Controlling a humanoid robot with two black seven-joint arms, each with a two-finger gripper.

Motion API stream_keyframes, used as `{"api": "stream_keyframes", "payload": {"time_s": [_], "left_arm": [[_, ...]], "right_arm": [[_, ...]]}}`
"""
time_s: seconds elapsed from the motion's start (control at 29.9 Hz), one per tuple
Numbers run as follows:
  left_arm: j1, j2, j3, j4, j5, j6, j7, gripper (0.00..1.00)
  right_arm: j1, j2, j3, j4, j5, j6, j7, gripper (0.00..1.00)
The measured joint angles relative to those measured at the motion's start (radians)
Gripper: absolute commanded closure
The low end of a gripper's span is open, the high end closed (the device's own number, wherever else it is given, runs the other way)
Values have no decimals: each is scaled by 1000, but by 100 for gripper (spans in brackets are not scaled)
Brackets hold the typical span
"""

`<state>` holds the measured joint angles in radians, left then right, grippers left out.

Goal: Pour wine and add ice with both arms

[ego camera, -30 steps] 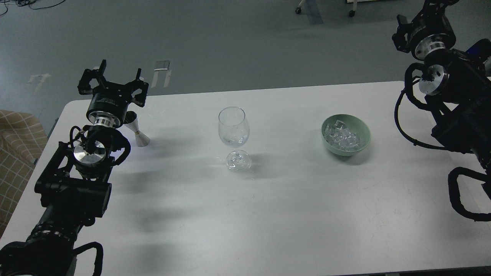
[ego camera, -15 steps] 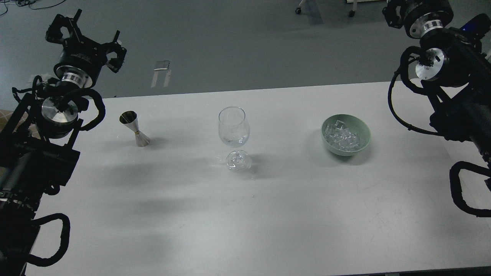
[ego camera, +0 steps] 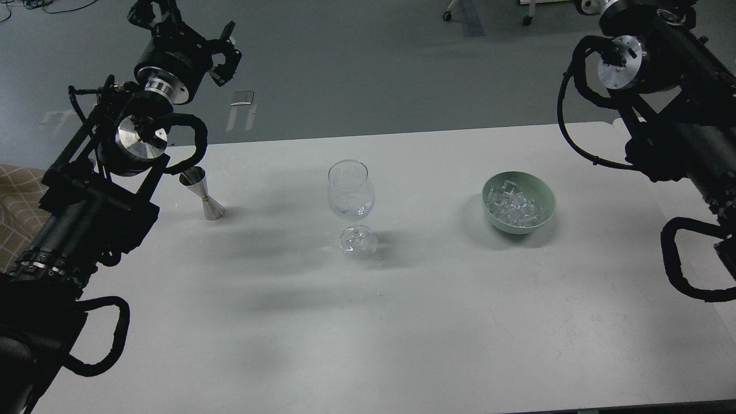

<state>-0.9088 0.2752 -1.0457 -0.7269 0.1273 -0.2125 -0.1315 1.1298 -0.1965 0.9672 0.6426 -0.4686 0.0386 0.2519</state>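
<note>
With the left pincer (ego camera: 187,23) spread and empty above the jigger (ego camera: 202,196), lower straight and grip its narrow waist; the right pincer is out of view.

White table (ego camera: 402,322), head view. Obstacles, three, in a row across the far half and well apart from one another: steel jigger (ego camera: 203,195), upright, near the far-left corner, just beside the left arm (ego camera: 92,213); stemmed wine glass (ego camera: 352,207), upright, at mid-width; pale green bowl (ego camera: 543,198) of ice (ego camera: 514,208), toward the right edge. Free room: wide gaps between jigger, glass and bowl; the whole near half bare to the near edge. Right arm (ego camera: 678,144) overhangs the far-right corner.
</note>
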Motion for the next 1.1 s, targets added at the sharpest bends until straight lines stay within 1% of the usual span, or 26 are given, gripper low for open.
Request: {"api": "stream_keyframes", "payload": {"time_s": [0.13, 0.27, 0.37, 0.5, 0.64, 0.8, 1.1], "left_arm": [[4, 1, 0, -2, -3, -20, -20, 2], [34, -1, 2, -2, -2, -37, -79, 2], [48, -3, 4, -2, -3, -80, -99, 2], [59, -3, 5, 0, -14, -97, -101, 2], [54, 0, 5, 6, -15, -104, -99, 2], [41, 5, 13, -1, -9, -126, -93, 2], [29, 8, 25, 6, 1, -114, -91, 2]], "right_arm": [[2, -4, -14, 1, 0, 37, 0, 0], [2, 2, -12, 3, 2, 45, 0, 0], [2, 3, -8, 6, 2, 44, 0, 0], [2, 1, -7, 4, 2, 37, 0, 0], [2, -2, -6, 3, 7, 36, -12, 0], [-16, -32, 22, 7, 13, 43, -12, 0], [-60, -40, 26, 8, 13, 46, -3, 0]]}}
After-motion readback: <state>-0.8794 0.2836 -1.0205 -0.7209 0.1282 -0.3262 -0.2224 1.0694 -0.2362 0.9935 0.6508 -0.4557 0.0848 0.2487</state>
